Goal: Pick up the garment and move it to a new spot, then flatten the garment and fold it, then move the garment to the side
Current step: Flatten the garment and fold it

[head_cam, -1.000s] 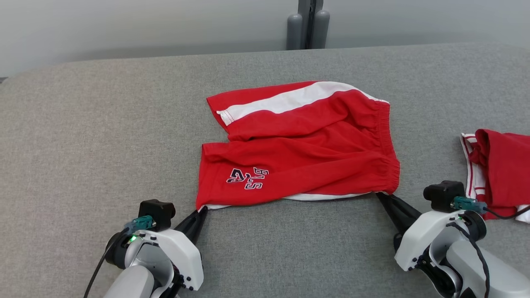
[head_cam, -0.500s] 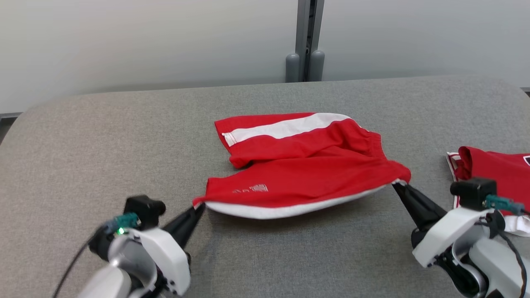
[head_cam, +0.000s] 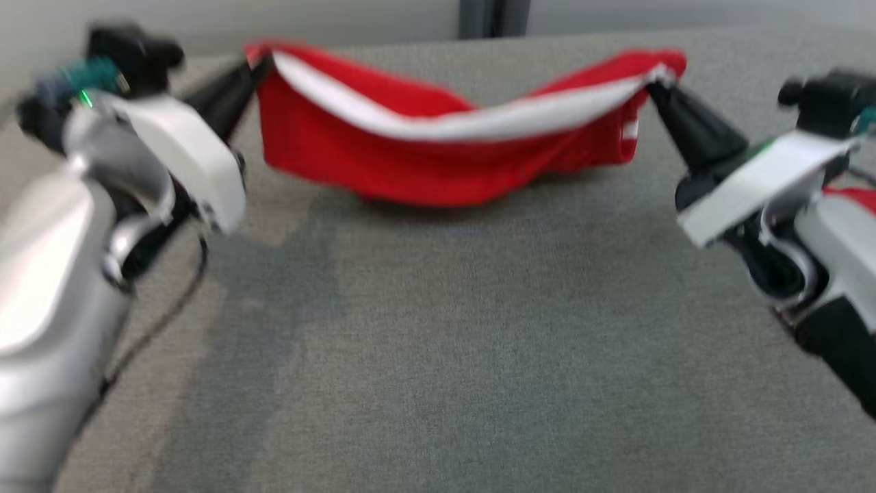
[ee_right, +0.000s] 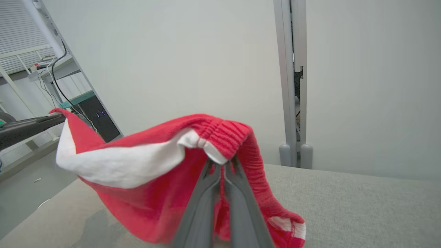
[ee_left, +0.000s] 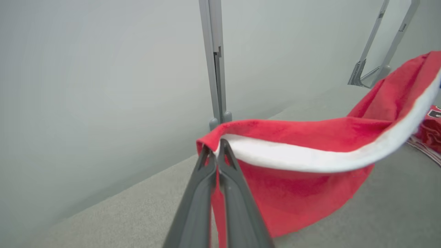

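Note:
The garment (head_cam: 438, 157) is a pair of red shorts with a white stripe, hanging stretched between both grippers above the grey table (head_cam: 479, 356). My left gripper (head_cam: 254, 63) is shut on its left corner, seen close up in the left wrist view as the gripper (ee_left: 215, 151) pinching red and white cloth (ee_left: 303, 162). My right gripper (head_cam: 655, 81) is shut on the elastic waistband corner; in the right wrist view the gripper (ee_right: 222, 164) clamps the cloth (ee_right: 144, 179) there. The lower fold sags down to the table or just above it.
A second red and white garment (ee_left: 430, 132) lies on the table to the right. A grey post (ee_right: 292, 82) stands against the pale wall behind the table. In the right wrist view, desks and cables (ee_right: 55, 69) stand beyond the table's left end.
Both grippers have risen with the garment, lifting it off the table so it now hangs between them. The head camera has also shifted and the picture is blurred.

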`<state>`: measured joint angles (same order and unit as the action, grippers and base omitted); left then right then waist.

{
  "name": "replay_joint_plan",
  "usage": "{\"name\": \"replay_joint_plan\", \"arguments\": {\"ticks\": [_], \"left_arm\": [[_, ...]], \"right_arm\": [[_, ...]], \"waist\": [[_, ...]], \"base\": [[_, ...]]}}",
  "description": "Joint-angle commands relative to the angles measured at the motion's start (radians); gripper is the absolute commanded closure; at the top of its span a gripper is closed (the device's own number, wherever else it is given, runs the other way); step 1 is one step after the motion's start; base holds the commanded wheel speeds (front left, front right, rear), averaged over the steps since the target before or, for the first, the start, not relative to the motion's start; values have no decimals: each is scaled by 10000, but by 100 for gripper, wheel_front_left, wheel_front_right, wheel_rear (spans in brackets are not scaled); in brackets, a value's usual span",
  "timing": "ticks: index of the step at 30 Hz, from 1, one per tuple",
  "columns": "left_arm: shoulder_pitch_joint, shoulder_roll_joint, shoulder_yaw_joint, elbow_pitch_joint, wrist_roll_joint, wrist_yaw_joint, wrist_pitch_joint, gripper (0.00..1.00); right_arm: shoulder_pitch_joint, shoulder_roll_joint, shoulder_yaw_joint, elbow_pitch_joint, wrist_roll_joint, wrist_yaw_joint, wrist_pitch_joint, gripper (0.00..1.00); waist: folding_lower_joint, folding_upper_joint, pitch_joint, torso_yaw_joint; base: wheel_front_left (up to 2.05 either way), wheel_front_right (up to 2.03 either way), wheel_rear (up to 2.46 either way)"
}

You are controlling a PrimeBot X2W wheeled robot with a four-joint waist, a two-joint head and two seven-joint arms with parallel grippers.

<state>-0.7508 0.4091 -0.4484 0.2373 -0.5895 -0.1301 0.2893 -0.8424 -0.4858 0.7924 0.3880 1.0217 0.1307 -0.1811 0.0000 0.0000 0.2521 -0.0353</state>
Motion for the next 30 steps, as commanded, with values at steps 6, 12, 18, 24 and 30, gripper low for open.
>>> {"name": "replay_joint_plan", "arguments": {"ticks": [6, 12, 18, 24, 30], "left_arm": [[-3409, 382, -594, 1563, -414, -7, -648, 100], [-6527, 449, -1152, 3314, -503, -7, -1502, 100], [-8432, 264, -1305, 4820, -407, -5, -2680, 100], [-9456, -87, -1406, 5924, -491, -2, -3768, 100], [-8981, -51, -2200, 6109, -868, -3, -3872, 100]], "right_arm": [[-2710, 313, 123, 597, 745, 2, -176, 100], [-5673, 775, -16, 1595, 847, 2, -706, 100], [-7215, 1119, -404, 1883, 1254, 2, -858, 100], [-7626, 1302, -841, 1957, 898, 2, -854, 100], [-6888, 1383, -66, 1988, 1018, 2, -855, 100]], "waist": [[0, 0, 2164, -336], [0, 0, 3558, -450], [0, 0, 3902, -372], [0, 0, 3817, -216], [0, 0, 3489, -155]], "base": [[0, 0, 0], [0, 0, 0], [0, 0, 0], [0, 0, 0], [0, 0, 0]]}}
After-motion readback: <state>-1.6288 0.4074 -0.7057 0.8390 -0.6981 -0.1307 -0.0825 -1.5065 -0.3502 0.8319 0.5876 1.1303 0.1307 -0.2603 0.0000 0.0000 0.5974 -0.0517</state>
